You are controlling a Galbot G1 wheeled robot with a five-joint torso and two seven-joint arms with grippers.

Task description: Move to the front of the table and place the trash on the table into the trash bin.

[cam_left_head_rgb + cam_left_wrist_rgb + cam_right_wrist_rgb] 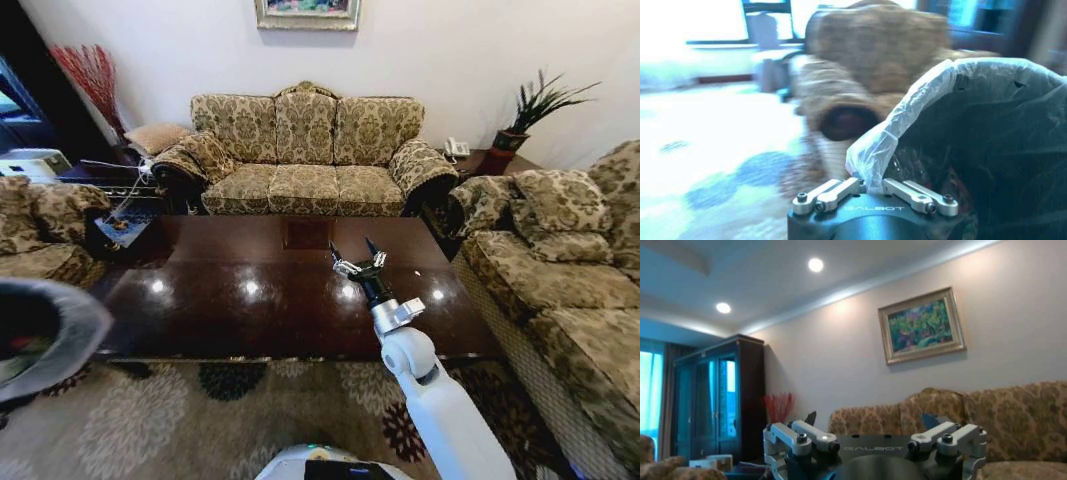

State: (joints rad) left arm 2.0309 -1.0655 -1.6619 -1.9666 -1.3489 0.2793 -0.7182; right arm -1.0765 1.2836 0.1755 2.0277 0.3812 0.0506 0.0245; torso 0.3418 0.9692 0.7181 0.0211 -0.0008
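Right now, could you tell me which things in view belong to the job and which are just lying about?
Job: table; trash bin, its bag rim pinched by the left gripper; right gripper, open above the table.
Lying about: sofa, potted plant, painting, rug.

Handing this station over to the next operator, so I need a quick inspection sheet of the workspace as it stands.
Surface: table, dark glossy wood with light reflections; no litter seen on it.
Job's things: trash bin at the robot's left, bag-lined; its bag rim is pinched by the left gripper; contents unclear.
Clutter: nothing seen on the table; small items on a side table beyond it.
Grippers: right gripper open, empty, raised over the table; left gripper shut on the bag rim.
Cables: white cable hanging by the side table at back left.
Surroundings: patterned sofa behind the table, armchair at right, floral rug, framed painting.
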